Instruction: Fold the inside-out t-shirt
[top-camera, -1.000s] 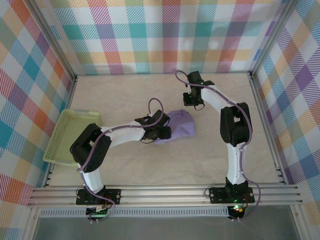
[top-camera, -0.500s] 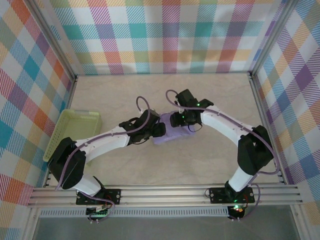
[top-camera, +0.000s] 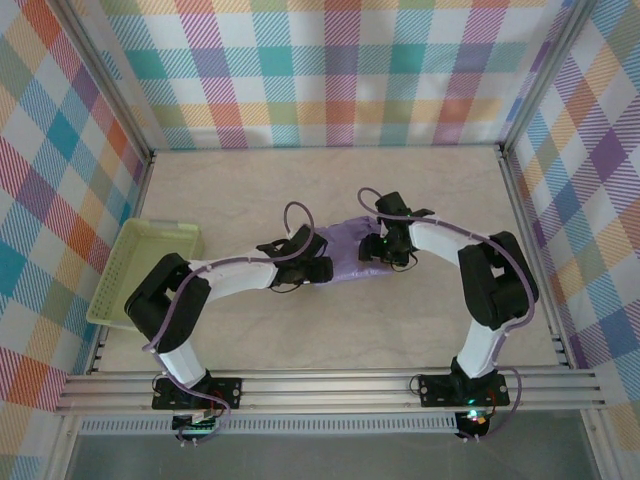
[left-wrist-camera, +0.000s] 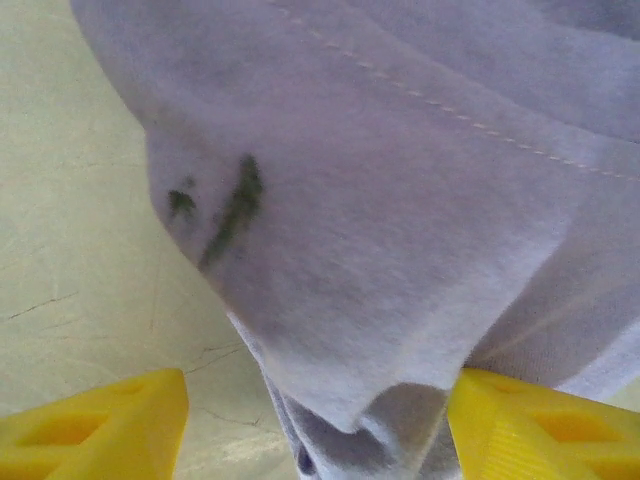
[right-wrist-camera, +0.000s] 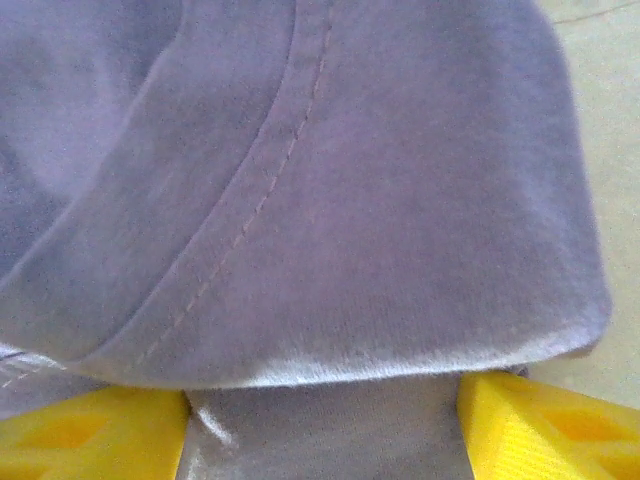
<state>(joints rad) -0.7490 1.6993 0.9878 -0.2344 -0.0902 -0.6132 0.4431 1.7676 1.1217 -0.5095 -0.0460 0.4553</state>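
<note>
Right claw (top-camera: 384, 247) has opened wide over the inside-out t-shirt (top-camera: 349, 266).

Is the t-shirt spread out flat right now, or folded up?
Folded up, not spread: the t-shirt is a small, compact lavender bundle in the top view, and both wrist views show hemmed layers lying over one another.

Light green perforated plastic tray (top-camera: 125, 265) sits well off to the left of the left claw (top-camera: 322, 270), at the left edge of the beige marble-look desk (top-camera: 250, 190). Pastel plaid cloth walls (top-camera: 330, 70) stand beyond that claw and on both sides. Silver aluminium rails (top-camera: 330, 385) run along the desk's near edge, well behind it.
</note>
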